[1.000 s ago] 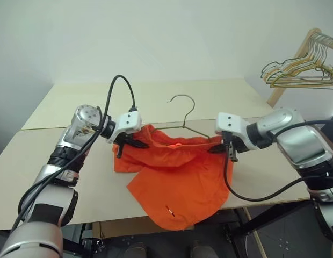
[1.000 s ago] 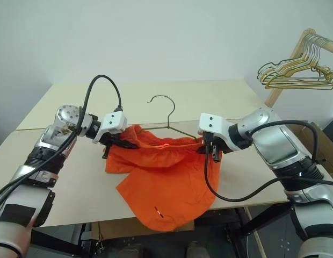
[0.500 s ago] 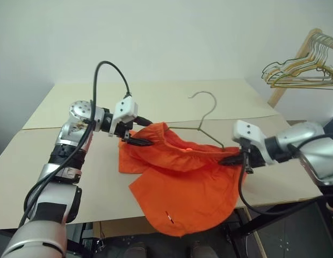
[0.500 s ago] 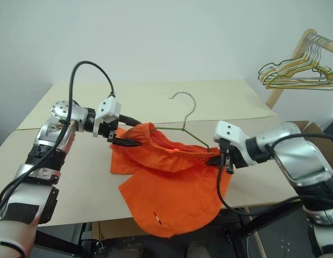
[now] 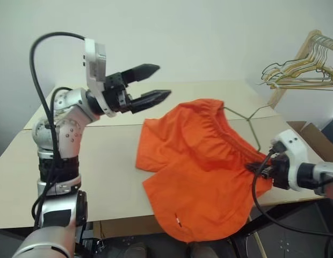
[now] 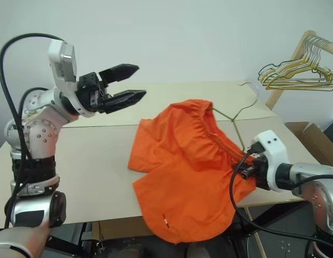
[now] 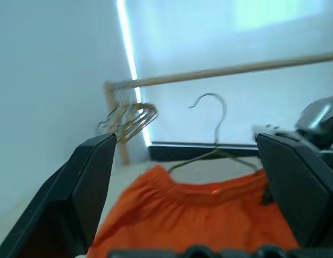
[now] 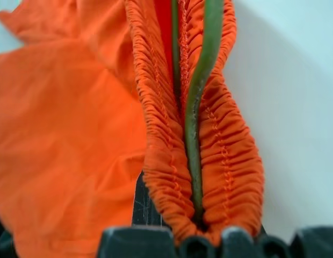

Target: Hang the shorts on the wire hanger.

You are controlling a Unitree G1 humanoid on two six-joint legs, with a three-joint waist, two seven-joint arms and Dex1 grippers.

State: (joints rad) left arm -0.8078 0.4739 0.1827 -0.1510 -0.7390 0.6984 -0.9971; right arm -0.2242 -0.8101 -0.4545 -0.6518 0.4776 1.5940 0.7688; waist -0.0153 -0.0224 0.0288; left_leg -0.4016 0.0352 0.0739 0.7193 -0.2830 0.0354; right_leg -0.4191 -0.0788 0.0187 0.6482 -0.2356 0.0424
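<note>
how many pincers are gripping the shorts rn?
1. The right pincer is shut on the shorts waistband and the wire hanger. The left pincer is open, raised clear above the table.

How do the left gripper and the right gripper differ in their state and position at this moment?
The left gripper is open and holds nothing; the right gripper is shut on the shorts and the wire hanger. The left gripper is raised above the table; the right gripper is low, at the table's near right edge. Both have two black fingers.
</note>
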